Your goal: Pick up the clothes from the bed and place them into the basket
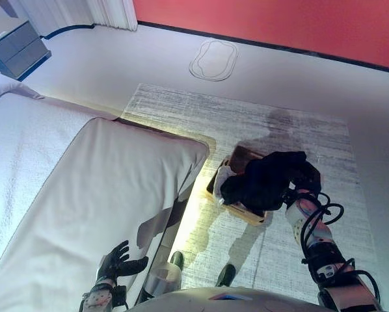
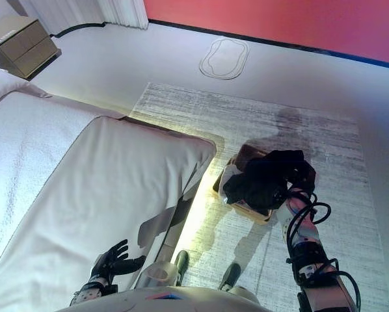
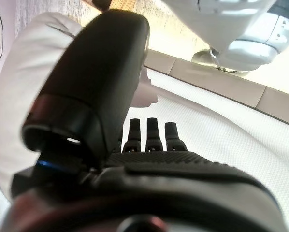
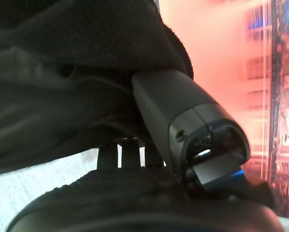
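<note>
The bed (image 1: 84,188) carries only its white bedding; beside its foot corner, on the grey rug (image 1: 259,123), stands the wooden basket (image 1: 246,211), with a white garment (image 1: 223,175) in the end nearest the bed. The black garment (image 1: 263,179) hangs over the basket, the right hand (image 2: 300,174) at its far edge, thumb and fingers gripping the cloth; the left hand (image 1: 120,261) hovers over the bed's near edge, fingers (image 3: 153,135) straight and spread, holding nothing.

White bed (image 1: 84,188) – bare, basket (image 1: 241,209) on grey rug (image 1: 266,130)
</note>
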You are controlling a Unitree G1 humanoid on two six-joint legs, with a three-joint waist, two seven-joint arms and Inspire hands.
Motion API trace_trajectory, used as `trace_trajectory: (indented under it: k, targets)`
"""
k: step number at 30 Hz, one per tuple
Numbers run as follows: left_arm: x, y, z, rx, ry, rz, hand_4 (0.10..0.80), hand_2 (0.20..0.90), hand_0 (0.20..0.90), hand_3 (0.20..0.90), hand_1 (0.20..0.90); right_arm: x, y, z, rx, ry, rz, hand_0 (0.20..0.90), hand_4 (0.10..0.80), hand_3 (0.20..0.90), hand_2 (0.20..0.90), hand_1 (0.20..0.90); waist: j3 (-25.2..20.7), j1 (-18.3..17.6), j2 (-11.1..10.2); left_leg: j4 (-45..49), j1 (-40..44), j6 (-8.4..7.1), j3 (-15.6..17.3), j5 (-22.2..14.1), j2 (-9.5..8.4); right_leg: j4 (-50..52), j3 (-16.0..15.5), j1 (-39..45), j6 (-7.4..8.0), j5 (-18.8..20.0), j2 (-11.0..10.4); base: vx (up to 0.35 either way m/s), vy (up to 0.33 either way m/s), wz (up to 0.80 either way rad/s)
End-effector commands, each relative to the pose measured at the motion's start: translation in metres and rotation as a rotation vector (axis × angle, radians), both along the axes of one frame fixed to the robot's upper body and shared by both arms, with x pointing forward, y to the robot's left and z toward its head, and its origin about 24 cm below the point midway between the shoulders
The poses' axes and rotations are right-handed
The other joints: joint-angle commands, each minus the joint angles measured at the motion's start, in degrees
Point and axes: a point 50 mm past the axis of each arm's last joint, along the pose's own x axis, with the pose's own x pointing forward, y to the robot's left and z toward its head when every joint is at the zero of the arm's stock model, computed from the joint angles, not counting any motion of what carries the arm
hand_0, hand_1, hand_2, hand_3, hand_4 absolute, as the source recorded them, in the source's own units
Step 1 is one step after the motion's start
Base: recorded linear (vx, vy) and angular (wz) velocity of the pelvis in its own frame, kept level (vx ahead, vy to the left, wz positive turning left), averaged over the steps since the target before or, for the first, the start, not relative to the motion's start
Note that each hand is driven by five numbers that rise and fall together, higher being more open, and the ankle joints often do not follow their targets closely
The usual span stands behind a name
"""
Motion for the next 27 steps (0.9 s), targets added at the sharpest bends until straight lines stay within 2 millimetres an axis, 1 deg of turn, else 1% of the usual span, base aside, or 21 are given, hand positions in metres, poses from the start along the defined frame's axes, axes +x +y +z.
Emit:
trace_trajectory:
  k: [1,5,6,7,8,9,13,14,16,21,27]
  targets:
    - [0.004,0.012,0.004,0.058,-0.004,-0.09,0.8,0.9,0.9,0.9,0.9,0.038,-0.034,0.088,-0.144,-0.3,-0.079,0.3,0.1,0.2,0.3,0.3,-4.0,1.4,0.8,-1.3,-6.0,-3.49,-3.1,3.2,1.69,2.5,-5.3,7.5,1.59,-6.1,-2.6,0.025,-0.015,0.06]
    - [0.005,0.013,0.005,0.058,-0.002,-0.101,0.8,0.9,0.9,0.9,0.9,0.039,-0.052,0.091,-0.144,-0.251,-0.137,0.3,0.1,0.2,0.3,0.3,-3.8,1.9,1.0,-1.1,-6.3,-3.8,-3.3,3.3,1.77,2.5,-5.6,7.8,1.43,-6.3,-2.5,0.029,-0.016,0.13]
    - [0.005,0.013,0.005,0.057,-0.003,-0.102,0.8,0.9,0.9,0.9,0.9,0.04,-0.053,0.092,-0.144,-0.247,-0.14,0.3,0.1,0.2,0.3,0.3,-3.8,1.9,1.0,-1.0,-6.3,-3.82,-3.3,3.3,1.77,2.5,-5.6,7.8,1.41,-6.4,-2.5,0.018,-0.008,0.05]
    - [0.005,0.013,0.005,0.058,-0.003,-0.104,0.8,0.9,0.9,0.9,0.9,0.04,-0.058,0.092,-0.142,-0.235,-0.152,0.3,0.1,0.2,0.3,0.3,-3.7,2.0,1.1,-0.9,-6.4,-3.91,-3.3,3.3,1.8,2.5,-5.7,7.8,1.38,-6.3,-2.5,0.0,0.0,0.0]
    - [0.005,0.013,0.005,0.059,-0.004,-0.107,0.8,0.9,0.9,0.9,0.9,0.039,-0.069,0.093,-0.14,-0.22,-0.163,0.3,0.1,0.2,0.3,0.3,-3.5,2.2,1.3,-0.8,-6.6,-4.07,-3.4,3.5,1.82,2.5,-5.7,7.9,1.39,-6.3,-2.5,0.0,0.0,0.0]
    - [0.004,0.013,0.005,0.061,-0.002,-0.108,0.8,0.9,0.9,0.9,0.9,0.039,-0.076,0.095,-0.144,-0.214,-0.163,0.3,0.1,0.2,0.3,0.3,-3.4,2.3,1.3,-0.8,-6.7,-4.18,-3.4,3.5,1.84,2.5,-5.8,8.0,1.4,-6.2,-2.5,0.0,0.0,0.0]
    - [0.002,0.015,0.005,0.065,0.006,-0.11,0.8,0.9,0.9,0.9,0.9,0.04,-0.094,0.106,-0.174,-0.196,-0.162,0.3,0.1,0.2,0.3,0.3,-3.3,2.9,1.4,-0.7,-7.0,-4.51,-3.6,3.8,1.84,2.3,-6.2,8.2,1.45,-6.1,-2.4,0.021,-0.001,0.04]
    - [0.002,0.015,0.005,0.065,0.006,-0.11,0.8,0.9,0.9,0.9,0.9,0.04,-0.094,0.106,-0.174,-0.196,-0.162,0.3,0.1,0.2,0.3,0.3,-3.3,2.9,1.4,-0.7,-7.0,-4.51,-3.6,3.8,1.84,2.3,-6.2,8.2,1.45,-6.1,-2.4,0.034,0.004,0.03]
    - [-0.002,0.017,0.004,0.064,0.012,-0.112,0.8,0.9,0.9,0.9,0.9,0.04,-0.103,0.112,-0.196,-0.179,-0.168,0.3,0.1,0.2,0.3,0.3,-3.2,3.4,1.5,-0.5,-7.3,-4.69,-3.7,4.0,1.87,2.3,-6.5,8.2,1.41,-6.2,-2.5,0.031,0.006,0.05]
    - [-0.003,0.016,0.005,0.055,0.006,-0.123,0.8,0.9,0.9,0.9,0.9,0.039,-0.114,0.119,-0.235,-0.163,-0.156,0.3,0.1,0.2,0.3,0.3,-2.9,4.3,1.8,-0.2,-7.9,-4.83,-4.3,4.1,1.68,2.4,-7.2,8.2,1.27,-6.2,-2.6,0.02,0.004,0.08]
    - [-0.005,0.017,0.005,0.057,0.008,-0.133,0.8,0.9,0.9,0.9,0.9,0.039,-0.117,0.121,-0.251,-0.148,-0.144,0.3,0.1,0.2,0.3,0.3,-2.5,5.2,2.0,0.0,-7.7,-5.09,-4.9,3.9,1.54,2.6,-7.8,8.9,0.99,-6.9,-2.4,0.034,-0.002,0.02]
